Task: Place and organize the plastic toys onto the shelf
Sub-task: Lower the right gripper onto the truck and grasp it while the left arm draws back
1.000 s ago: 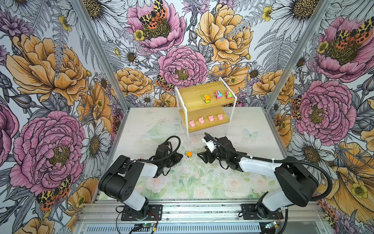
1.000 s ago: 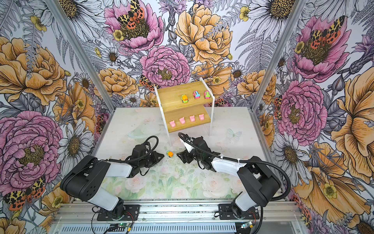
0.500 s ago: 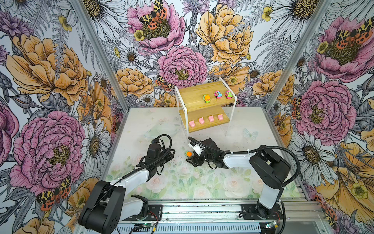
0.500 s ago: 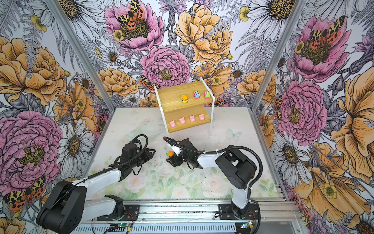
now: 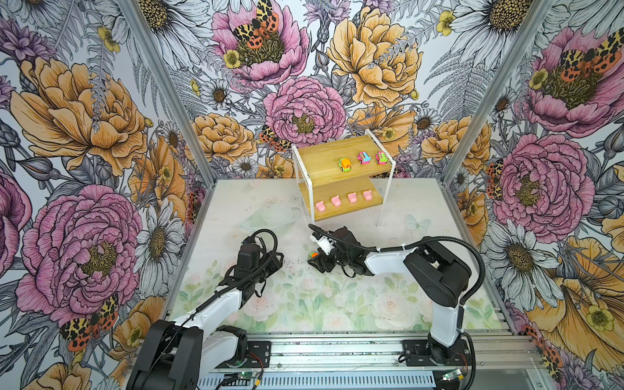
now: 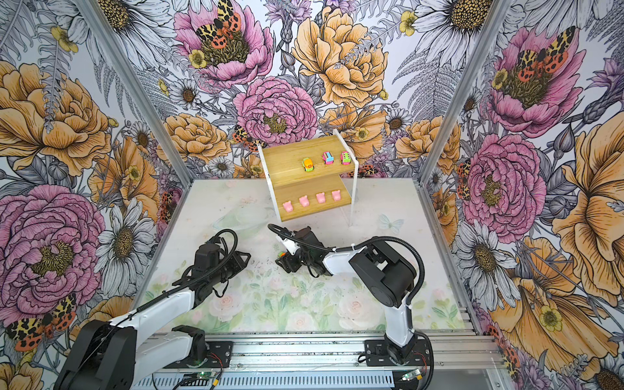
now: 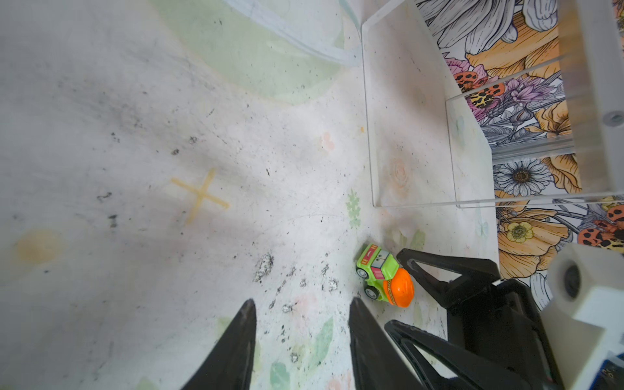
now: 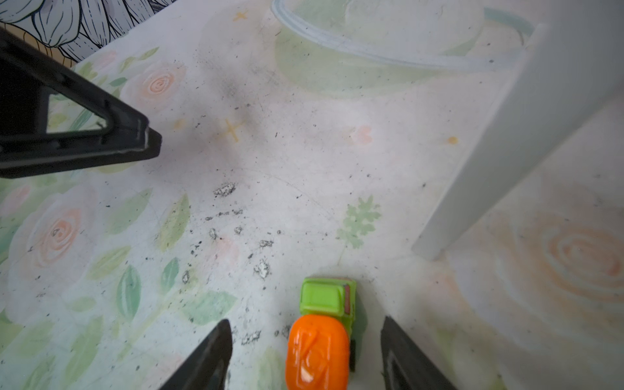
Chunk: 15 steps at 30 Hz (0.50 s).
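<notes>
Because the car (image 8: 320, 337) was small hard plastic on wheels, I judged it light and stiff but apt to roll or squirt from a pinch, its orange drum rounded and slick. The flat green flanks low over the wheels looked the better hold, taken across the width. It stood on the table (image 8: 270, 152) between the jaws of my right gripper (image 8: 305, 322), which was open with nothing held: a wide gap on one side of the car, a narrow one on the other. My left gripper (image 7: 301, 302) was open too and empty, the car just beyond one fingertip, outside the jaws.

Only the right wrist view showed those gaps. In both top views my right gripper covered the car save for a sliver of orange. The left wrist view gave its side: wheels down, cab away from my right wrist. Only the top views showed the whole shelf (image 5: 324, 158), beyond my right gripper, with three cars (image 5: 363, 157) on the upper board and four pigs (image 5: 352, 198) on the lower.
</notes>
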Available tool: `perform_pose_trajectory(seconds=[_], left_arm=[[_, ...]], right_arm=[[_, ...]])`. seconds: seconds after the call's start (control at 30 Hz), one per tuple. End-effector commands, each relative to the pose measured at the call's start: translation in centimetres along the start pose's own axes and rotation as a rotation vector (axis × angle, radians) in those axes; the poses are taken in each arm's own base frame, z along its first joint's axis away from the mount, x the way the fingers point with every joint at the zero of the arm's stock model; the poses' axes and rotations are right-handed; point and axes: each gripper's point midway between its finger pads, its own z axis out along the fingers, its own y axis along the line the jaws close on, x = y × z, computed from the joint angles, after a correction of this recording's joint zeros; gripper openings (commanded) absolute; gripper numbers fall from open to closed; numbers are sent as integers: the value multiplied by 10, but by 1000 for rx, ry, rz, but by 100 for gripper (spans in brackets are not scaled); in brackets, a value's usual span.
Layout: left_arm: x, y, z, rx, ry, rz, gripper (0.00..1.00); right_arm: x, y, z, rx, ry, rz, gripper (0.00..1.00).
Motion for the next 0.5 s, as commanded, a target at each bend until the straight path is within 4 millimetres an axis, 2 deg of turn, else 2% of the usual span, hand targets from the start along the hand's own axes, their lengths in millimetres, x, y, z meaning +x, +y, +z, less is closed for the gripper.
perform_pose_trajectory(seconds=[0.0,0.27,0.47], left_arm=[[0,7,-1,-22,-9,18,48],[0,10,2,-29,-2,14,49],[0,13,2,-34,-2,13,49]], right_arm=[[-8,-2,4,-4,-23,-11,65],[-6,-3,9,-1,-11,-9,57],[-6,-4,13,-2,-6,-6,42]])
